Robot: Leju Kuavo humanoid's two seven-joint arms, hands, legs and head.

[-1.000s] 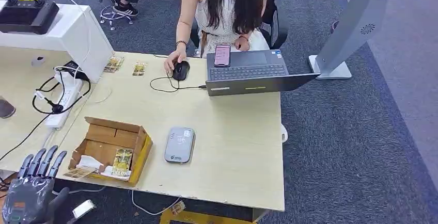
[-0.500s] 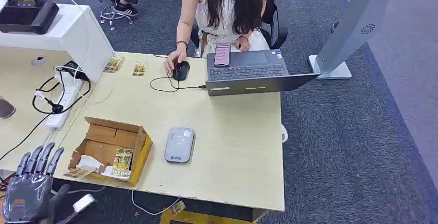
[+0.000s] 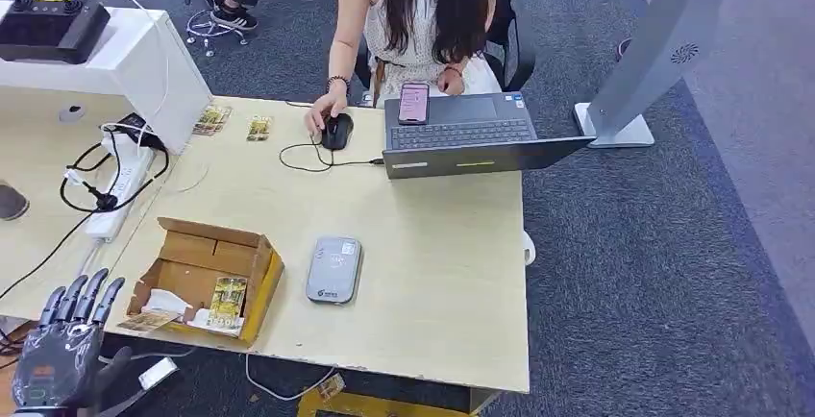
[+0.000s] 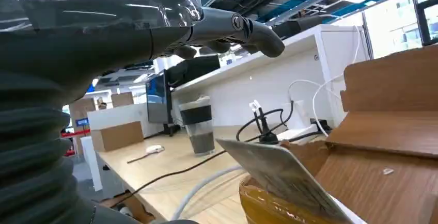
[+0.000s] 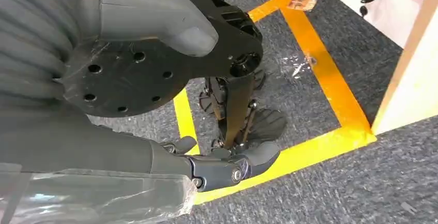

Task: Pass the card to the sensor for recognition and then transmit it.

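Observation:
An open cardboard box (image 3: 197,249) sits at the table's near left corner with a patterned card (image 3: 228,300) lying inside and another card (image 3: 146,320) at its front lip. The grey sensor pad (image 3: 333,269) lies flat just right of the box. My left hand (image 3: 65,338) hovers below the table's near left edge, left of the box, fingers spread and empty. In the left wrist view the hand (image 4: 222,28) reaches above a card (image 4: 281,180) leaning out of the box (image 4: 397,136). My right hand (image 5: 217,164) hangs over the floor, holding nothing.
A person sits at the far side with a laptop (image 3: 461,134), a phone (image 3: 413,102) and a mouse (image 3: 336,131). More cards (image 3: 211,119) lie at the far left. A power strip with cables (image 3: 115,182), a white stand (image 3: 125,61) and a cup (image 4: 198,126) stand to the left.
My left hand has drifted slightly lower and to the right, still spread. The person's mouse has stayed in the same spot.

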